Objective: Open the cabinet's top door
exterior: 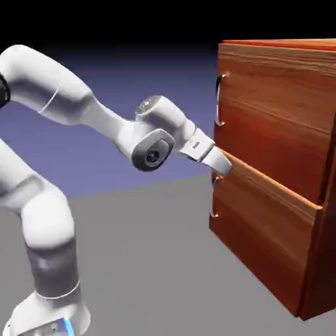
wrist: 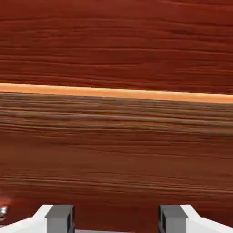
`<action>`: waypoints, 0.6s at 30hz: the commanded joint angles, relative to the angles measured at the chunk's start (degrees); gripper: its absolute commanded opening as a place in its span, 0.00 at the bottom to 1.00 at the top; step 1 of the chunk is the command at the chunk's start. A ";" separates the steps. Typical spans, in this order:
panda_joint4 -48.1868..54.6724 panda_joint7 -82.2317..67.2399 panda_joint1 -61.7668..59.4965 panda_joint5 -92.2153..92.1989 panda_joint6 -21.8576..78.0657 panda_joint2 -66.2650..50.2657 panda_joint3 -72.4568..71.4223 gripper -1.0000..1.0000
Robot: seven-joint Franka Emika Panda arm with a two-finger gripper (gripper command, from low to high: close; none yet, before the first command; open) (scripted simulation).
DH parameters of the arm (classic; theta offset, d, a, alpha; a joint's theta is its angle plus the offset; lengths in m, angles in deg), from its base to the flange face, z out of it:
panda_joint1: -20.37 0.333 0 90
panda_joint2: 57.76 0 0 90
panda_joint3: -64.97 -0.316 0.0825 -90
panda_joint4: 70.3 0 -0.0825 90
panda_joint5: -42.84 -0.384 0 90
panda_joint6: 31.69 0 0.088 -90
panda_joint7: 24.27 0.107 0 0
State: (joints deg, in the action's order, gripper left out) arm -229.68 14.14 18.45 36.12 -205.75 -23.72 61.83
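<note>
Hand view: the two grey fingertips (wrist: 59, 217) stand well apart at the bottom edge with nothing between them, so the gripper (wrist: 116, 218) is open and empty. Directly ahead of it, filling the picture, is reddish-brown wood grain crossed by one bright orange band; this is judged to be the seam between the two front panels, though which panel lies on which side cannot be told from this view alone. A small glint of metal shows at the far left edge beside the left fingertip; it may be a handle, but it is too little to confirm. In the exterior view the gripper (exterior: 220, 164) sits close against the front of the cabinet (exterior: 282, 197), at the line where the panels meet. The top door (exterior: 275, 111) lies just above the gripper, its curved silver handle (exterior: 220, 98) up and slightly back from the fingers, well clear of them. The lower panel (exterior: 262, 230) begins just below the gripper, its own handle (exterior: 214, 197) beneath the fingers. The top door appears shut. Assessment: approach only; the handle is not yet grasped, and the grasp and pull remain to be done.
</note>
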 commanded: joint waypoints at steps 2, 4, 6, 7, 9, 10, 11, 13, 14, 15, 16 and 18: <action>1.20 -3.00 -1.93 -4.99 -0.04 1.03 -2.33 0.50; 2.40 -6.00 -3.87 -9.97 -0.07 2.05 -4.65 0.50; 3.59 -9.00 -5.80 -14.96 -0.11 3.08 -6.97 0.50; 4.19 -10.50 -6.77 -17.45 -0.13 3.59 -8.13 0.50; 5.39 -13.49 -8.70 -22.43 -0.17 4.61 -10.46 0.50; 5.99 -14.99 -9.67 -24.93 -0.19 5.13 -11.62 0.50; 6.59 -16.49 -10.63 -27.42 -0.20 5.64 -12.78 0.50; 7.78 -19.49 -12.56 -32.40 -0.24 6.66 -15.10 0.50; 8.38 -20.99 -13.53 -34.89 -0.26 7.18 -16.27 0.50; 8.98 -22.49 -14.50 -37.39 -0.28 7.69 -17.43 0.50; 9.58 -23.99 -15.46 -39.88 -0.30 8.20 -18.59 0.50; 10.78 -26.99 -17.40 -44.86 -0.33 9.23 -20.91 0.50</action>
State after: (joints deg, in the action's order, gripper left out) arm -218.91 -12.85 1.05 -8.74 -206.08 -14.49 40.92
